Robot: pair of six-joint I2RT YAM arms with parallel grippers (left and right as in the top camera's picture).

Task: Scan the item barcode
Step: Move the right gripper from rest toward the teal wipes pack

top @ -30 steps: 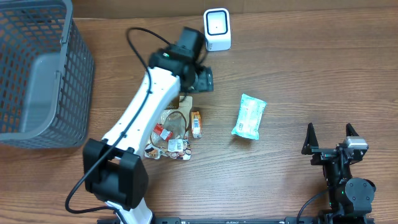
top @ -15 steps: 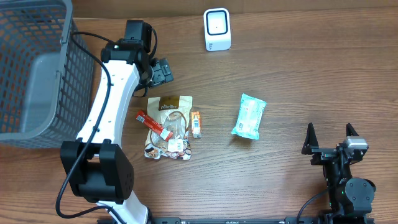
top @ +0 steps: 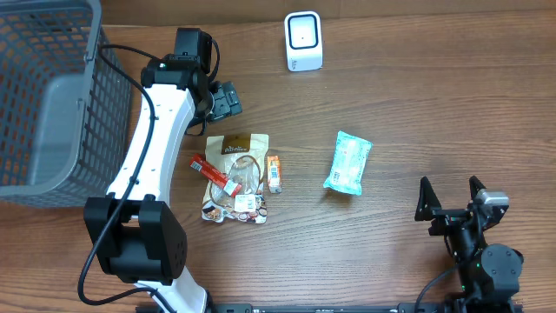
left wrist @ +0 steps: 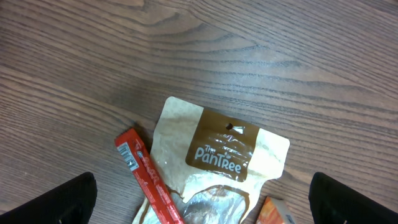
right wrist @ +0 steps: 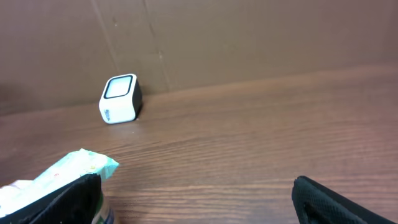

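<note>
A white barcode scanner [top: 303, 41] stands at the table's far edge and also shows in the right wrist view [right wrist: 120, 99]. A cream and brown pouch [top: 236, 178] [left wrist: 224, 155] lies mid-table. A red stick pack [top: 211, 172] [left wrist: 146, 177] lies on its left edge and a small orange pack [top: 274, 172] on its right. A pale green packet [top: 348, 163] [right wrist: 68, 171] lies further right. My left gripper [top: 224, 102] [left wrist: 205, 208] hovers open above the pouch's top, holding nothing. Near the front right my right gripper [top: 449, 202] [right wrist: 199, 199] stands open and empty.
A grey wire basket [top: 109, 96] fills the far left corner, close beside the left arm. A black cable loops from the left arm over the wood next to the basket.
The left arm swung left from beside the scanner to above the pouch's top, uncovering the red stick pack. The right gripper shifted slightly left.
</note>
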